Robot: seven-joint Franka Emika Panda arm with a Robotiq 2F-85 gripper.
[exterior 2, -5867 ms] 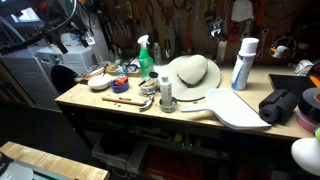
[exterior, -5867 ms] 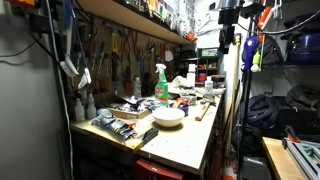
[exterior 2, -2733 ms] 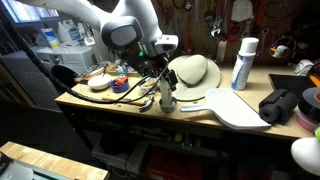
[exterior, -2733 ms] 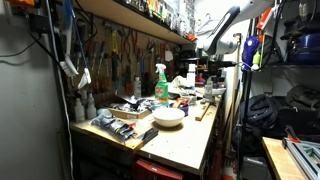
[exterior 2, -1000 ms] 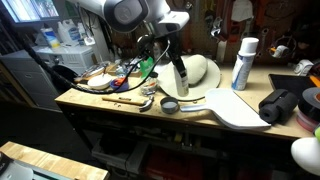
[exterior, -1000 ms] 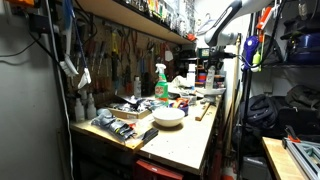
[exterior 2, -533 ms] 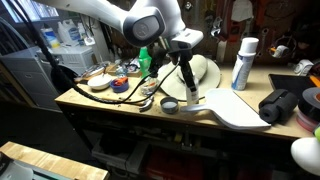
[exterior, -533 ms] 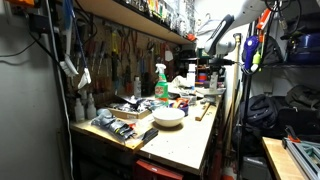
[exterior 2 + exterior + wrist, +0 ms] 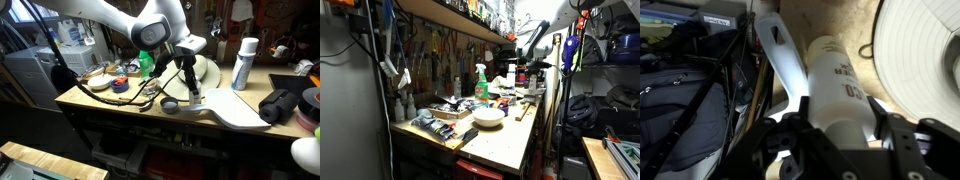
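Observation:
My gripper (image 9: 840,128) is shut on a white bottle (image 9: 835,80) with black lettering, one black finger (image 9: 800,128) on each side of its upper body. In an exterior view the gripper (image 9: 189,76) holds the bottle (image 9: 194,92) tilted, its lower end just above the handle end of a white dustpan (image 9: 238,110). A round grey lid (image 9: 168,104) lies on the bench to the left of the bottle. In an exterior view the gripper (image 9: 524,72) hangs over the far end of the bench; the bottle is a small white shape below it there.
A white brimmed hat (image 9: 207,68) lies right behind the bottle. A green spray bottle (image 9: 146,62), a white-and-blue can (image 9: 243,62), a black roll (image 9: 280,104) and loose tools and cables (image 9: 110,85) crowd the bench. A white bowl (image 9: 488,116) sits mid-bench.
The gripper has carried the bottle to the right, away from the grey lid and over the dustpan's handle. Its grip has gone from wide open to shut on the bottle.

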